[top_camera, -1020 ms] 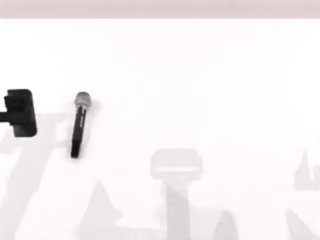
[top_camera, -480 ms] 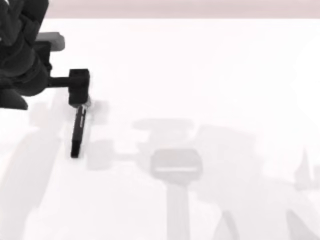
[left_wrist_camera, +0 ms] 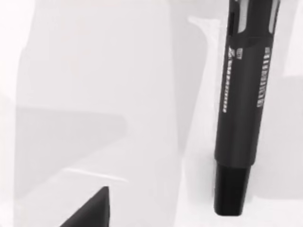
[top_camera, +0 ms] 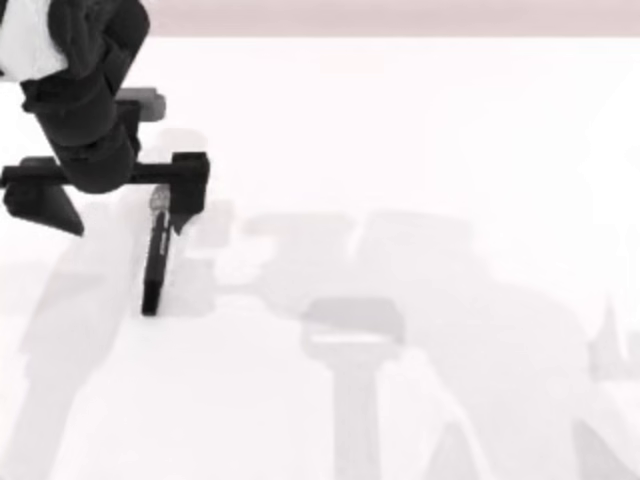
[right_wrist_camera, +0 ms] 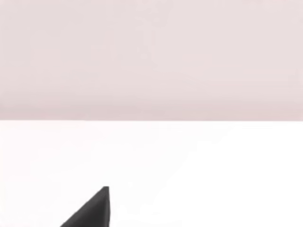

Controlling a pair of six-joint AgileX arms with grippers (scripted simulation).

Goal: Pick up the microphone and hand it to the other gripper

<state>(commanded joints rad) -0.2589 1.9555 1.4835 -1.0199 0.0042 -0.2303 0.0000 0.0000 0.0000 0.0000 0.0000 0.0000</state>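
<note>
The left arm's black two-finger end effector [top_camera: 188, 190] hovered over the grey-mesh head of the slim black microphone [top_camera: 155, 262] lying on the white counter [top_camera: 420, 150]; its fingers were spread wide. The pickup seemed in hand, and next would call for descending astride the handle and clenching.

The flat white tabletop [top_camera: 420, 150] fills nearly all of the top view and carries soft grey shadows [top_camera: 352, 330] across its lower half, 1 of them a blocky shape with a pale bar through it. Along the far edge runs a plain, pale pinkish band of backdrop [top_camera: 400, 16], which in the right wrist view [right_wrist_camera: 151, 56] fills the upper half, perhaps a wall, meeting the white surface [right_wrist_camera: 199, 170] in a straight horizontal line.
</note>
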